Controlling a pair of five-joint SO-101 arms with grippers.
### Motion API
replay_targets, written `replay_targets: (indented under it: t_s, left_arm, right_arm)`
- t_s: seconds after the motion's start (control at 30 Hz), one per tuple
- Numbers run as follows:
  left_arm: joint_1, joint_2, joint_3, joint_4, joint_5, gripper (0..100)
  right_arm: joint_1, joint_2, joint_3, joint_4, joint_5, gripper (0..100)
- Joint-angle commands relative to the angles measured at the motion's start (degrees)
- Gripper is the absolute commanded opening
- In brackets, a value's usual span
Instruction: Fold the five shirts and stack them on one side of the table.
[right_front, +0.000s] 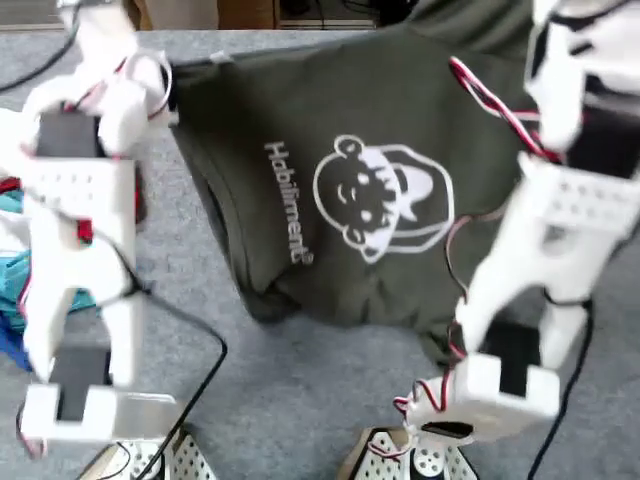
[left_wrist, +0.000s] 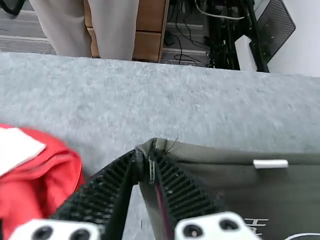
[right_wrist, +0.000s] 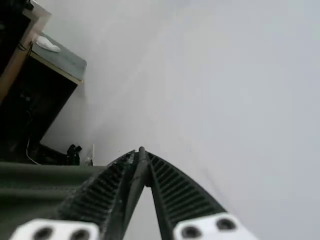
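Pinching the far edge of a dark green shirt (right_front: 300, 100) at two points, the robot's arms work a fold above the grey table (right_front: 300, 400). The left gripper (left_wrist: 150, 165) has its ribbed jaws pressed together on a corner of cloth near a small white tag (left_wrist: 270, 163), while the right gripper (right_wrist: 141, 155), seen against a bare wall, nips a thin fold of the same fabric at its very tips. The shirt hangs stretched above the table between the arms, print side up. Done well, this fold probably wants both arms travelling together with the edge taut and level, and no release until cloth meets cloth; the right-hand bite looks slight and could slip. A white cartoon face (right_front: 385, 195) and a line of white lettering (right_front: 288, 200) mark the chest, and a red garment (left_wrist: 40, 185) lies just beside the left gripper.
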Motion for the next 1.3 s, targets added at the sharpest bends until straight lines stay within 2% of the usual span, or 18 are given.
replay_targets:
  t_s: [0.0,0.17,0.4,0.53,0.57,0.73,0.93,1.13,1.27]
  left_arm:
    - [-0.2,12.4,-18.7,1.3,0.4,2]
    - [-0.1,29.9,-39.0,7.5,0.4,2]
    - [0.5,43.7,-57.5,20.6,3.3,2]
    - [5.4,45.2,-64.5,31.7,3.3,2]
    - [6.4,45.3,-64.4,31.7,3.6,2]
    - [8.2,42.9,-58.6,31.6,3.3,2]
    - [10.4,35.2,-39.7,31.6,1.7,2]
    - [15.6,21.5,-17.5,31.1,1.8,2]
    - [14.8,14.2,-2.4,25.6,1.9,2]
  right_arm:
    - [-1.8,6.2,-0.3,-8.8,0.3,0.5]
    - [-2.0,15.8,-0.4,-15.8,0.4,0.5]
    - [-1.6,21.3,-0.1,-15.8,0.0,0.5]
    - [-1.5,20.3,-0.8,-5.9,0.4,0.5]
    - [-1.5,19.1,-1.3,-1.8,0.5,0.5]
    - [-1.5,14.4,-1.2,17.9,7.4,0.5]
    - [2.4,12.4,-1.3,25.8,8.2,0.5]
    - [2.9,8.8,-0.8,37.0,11.0,0.5]
    - [2.9,6.0,-0.4,42.2,11.3,0.5]
